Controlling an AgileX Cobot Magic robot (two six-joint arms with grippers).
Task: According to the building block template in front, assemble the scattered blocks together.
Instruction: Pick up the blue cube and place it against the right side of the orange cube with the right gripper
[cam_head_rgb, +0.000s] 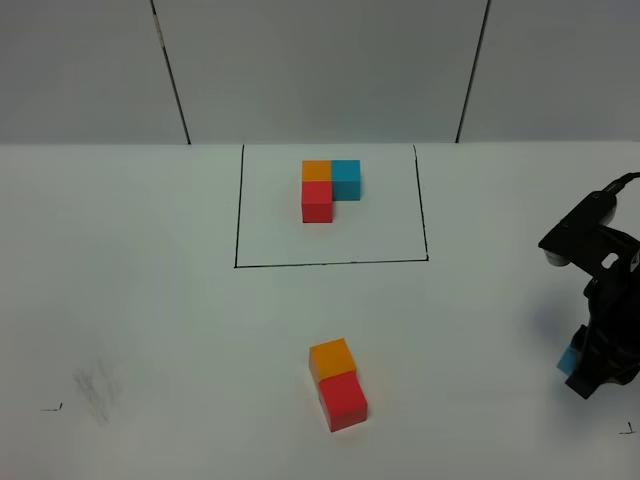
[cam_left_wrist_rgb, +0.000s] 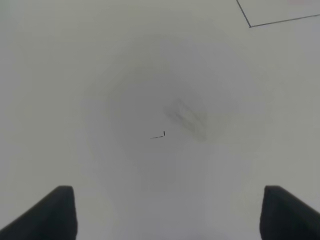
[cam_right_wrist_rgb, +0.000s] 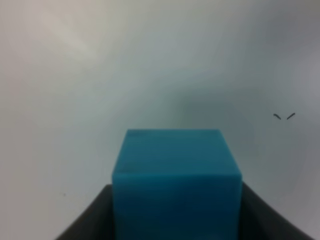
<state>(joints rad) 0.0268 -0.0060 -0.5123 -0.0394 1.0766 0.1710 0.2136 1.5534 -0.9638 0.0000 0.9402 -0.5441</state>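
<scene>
Pinching light blue cube (cam_right_wrist_rgb: 175, 180): right gripper (cam_head_rgb: 583, 372), near desk's (cam_head_rgb: 150, 300) right edge.
Left gripper (cam_left_wrist_rgb: 167, 215): spread wide, empty.
Orange cube (cam_head_rgb: 332, 357), red cube (cam_head_rgb: 343, 399): touching, near desk's front edge.

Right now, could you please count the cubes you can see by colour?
Orange cubes: 2, framed and loose
Red cubes: 2, framed and loose
Blue cubes: 2, framed and held by the right gripper
Total: 6

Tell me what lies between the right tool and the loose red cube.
Nothing: the exterior high view shows bare white tabletop between the right tool, gripping a light blue cube, and the red cube.
</scene>
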